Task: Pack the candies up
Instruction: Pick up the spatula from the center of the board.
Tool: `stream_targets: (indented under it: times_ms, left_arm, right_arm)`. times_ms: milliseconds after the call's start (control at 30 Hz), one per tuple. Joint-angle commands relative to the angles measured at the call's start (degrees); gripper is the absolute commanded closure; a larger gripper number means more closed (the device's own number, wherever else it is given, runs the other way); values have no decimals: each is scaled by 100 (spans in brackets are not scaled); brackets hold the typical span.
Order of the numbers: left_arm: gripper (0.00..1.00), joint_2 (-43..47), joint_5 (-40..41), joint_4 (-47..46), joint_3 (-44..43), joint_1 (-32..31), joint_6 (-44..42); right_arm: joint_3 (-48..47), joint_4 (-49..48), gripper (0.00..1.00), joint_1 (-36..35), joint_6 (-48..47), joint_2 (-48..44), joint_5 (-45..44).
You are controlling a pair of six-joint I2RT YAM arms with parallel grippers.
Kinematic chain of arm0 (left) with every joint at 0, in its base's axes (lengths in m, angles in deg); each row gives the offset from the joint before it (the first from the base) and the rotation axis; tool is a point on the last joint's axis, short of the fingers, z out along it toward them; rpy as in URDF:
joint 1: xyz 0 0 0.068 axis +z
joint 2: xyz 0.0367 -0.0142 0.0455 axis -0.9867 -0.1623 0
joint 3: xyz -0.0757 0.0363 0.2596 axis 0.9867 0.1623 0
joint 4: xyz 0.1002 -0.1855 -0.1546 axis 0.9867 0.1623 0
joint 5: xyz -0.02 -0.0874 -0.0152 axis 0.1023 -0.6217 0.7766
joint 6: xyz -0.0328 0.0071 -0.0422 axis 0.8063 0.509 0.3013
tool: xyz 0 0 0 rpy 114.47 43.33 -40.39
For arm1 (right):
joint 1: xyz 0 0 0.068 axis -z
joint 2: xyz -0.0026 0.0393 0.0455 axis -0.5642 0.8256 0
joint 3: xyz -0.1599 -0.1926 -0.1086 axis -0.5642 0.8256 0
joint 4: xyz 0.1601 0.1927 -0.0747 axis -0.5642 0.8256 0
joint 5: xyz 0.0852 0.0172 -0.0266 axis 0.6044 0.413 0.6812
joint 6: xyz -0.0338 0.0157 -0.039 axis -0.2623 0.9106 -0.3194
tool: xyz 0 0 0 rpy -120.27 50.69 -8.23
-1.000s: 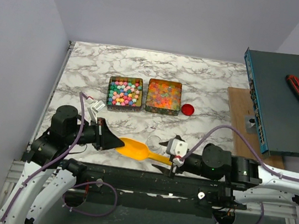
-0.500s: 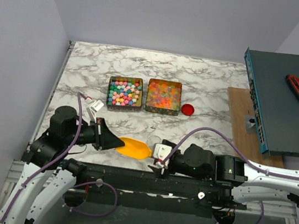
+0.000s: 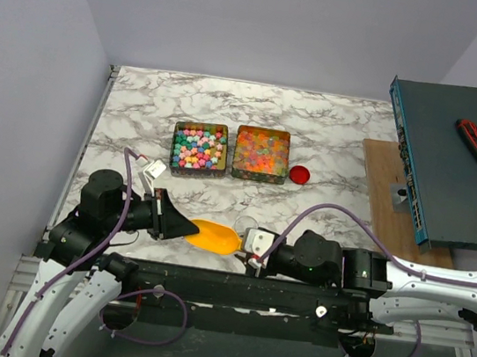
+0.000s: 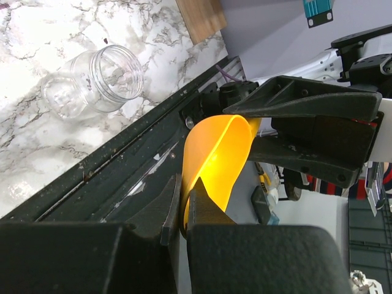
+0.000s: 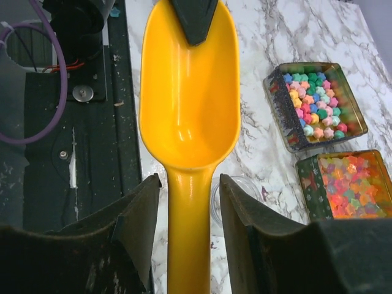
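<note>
Pale lilac walls, a marbled table (image 3: 334, 130), and all the action sits around the yellow-orange scoop (image 5: 188, 98), so we'll place everything from there. The scoop is held up in the air with its long axis crosswise, bowl toward the left arm and handle toward the right. The left end effector (image 3: 185, 227) is clamped on the rim at the bowl's tip; the left wrist view shows the fingers pinched tight on the thin plastic. The right end effector (image 5: 187, 184) straddles the handle just behind the bowl, jaws apart with a sliver of daylight on each side, so no grip there yet. And the candies (image 3: 199, 146)? Well beyond the scoop, off to the side of its axis, not in line with it, sitting in two square tins (image 5: 278, 116) side by side. We see opaque pastel pink, blue, green and yellow pieces in the one beyond the bowl, and glossy orange, red and yellow jellies (image 3: 261, 153) beyond the handle. Both tins look full. A clear jar (image 4: 98, 79) stands open just beside the scoop on the candy side. We judge the right arm is the one to carry: once it holds the handle, the bowl must swing round to face the tins.
</note>
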Motion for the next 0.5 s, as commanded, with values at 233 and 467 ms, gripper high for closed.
stream_targets:
  times_ms: [233,467]
  left_arm:
    - [100,112,-139,-236,101,-29,201]
    - [100,93,-150,-265,84,-30,215]
  right_arm:
    - [137,-426,56,-45,-151,128,-136]
    - [173,-390,56,-45,-135,157,-158]
